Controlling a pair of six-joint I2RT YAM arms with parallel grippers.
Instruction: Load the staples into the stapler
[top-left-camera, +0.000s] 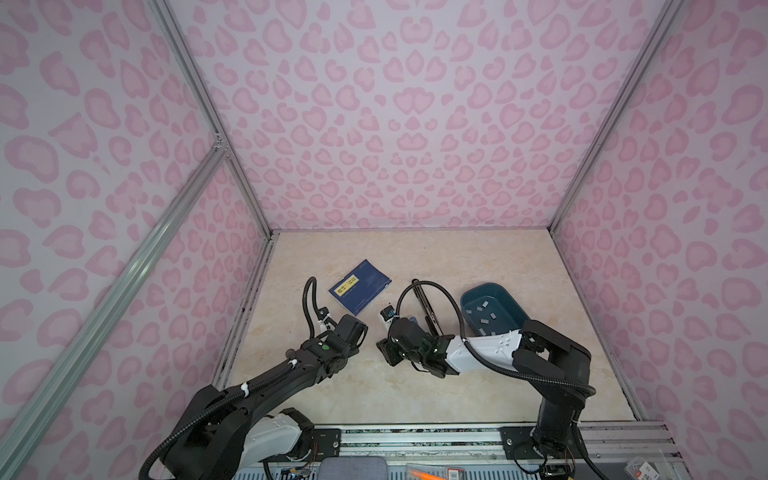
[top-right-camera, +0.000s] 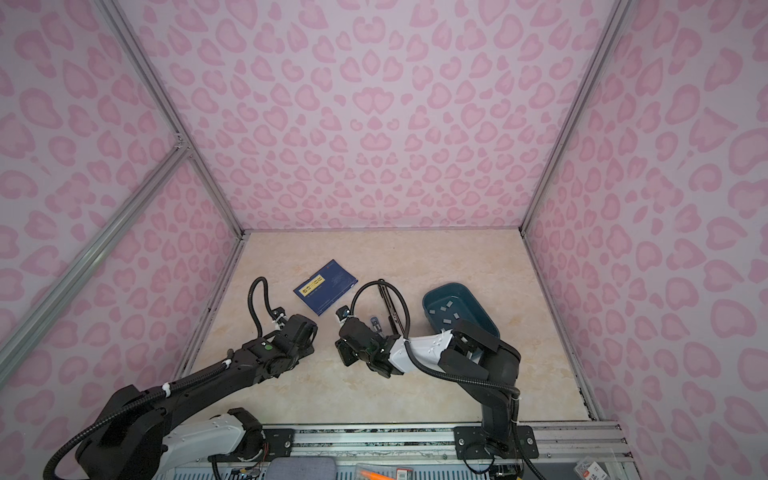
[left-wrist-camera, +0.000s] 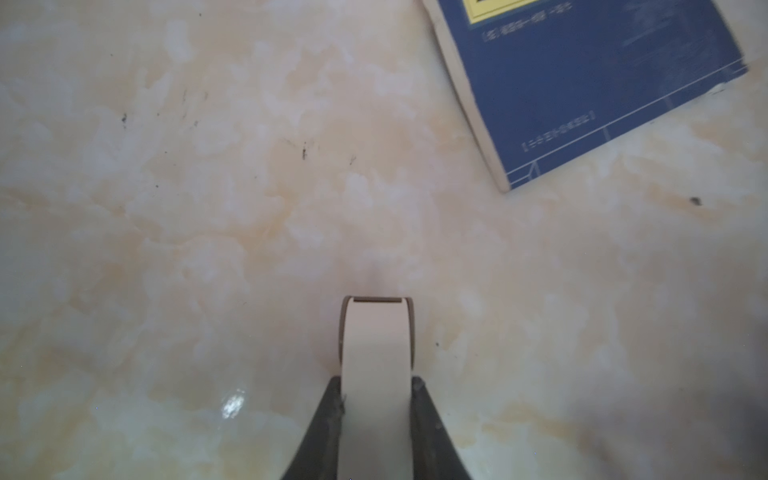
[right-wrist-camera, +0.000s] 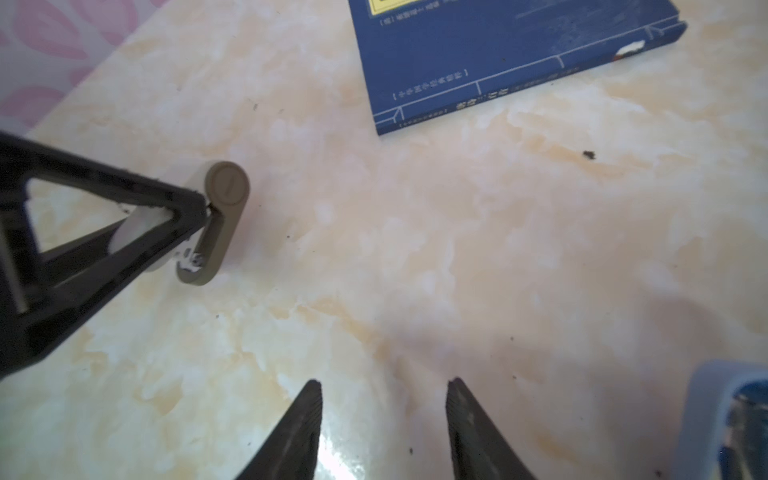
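My left gripper is shut on the stapler, a cream body with brown trim, held just above the marble tabletop. The right wrist view shows the left fingers clamped on the stapler, whose brown end sticks out. My right gripper stands open with nothing between its jaws, a short way right of the stapler. In both top views the left wrist hides the left jaws and the right gripper faces it. Several grey staples lie in a teal tray behind the right arm.
A blue book lies flat behind the grippers. A long thin black object and a small white and blue item lie between book and tray. Pink patterned walls close in the table on three sides.
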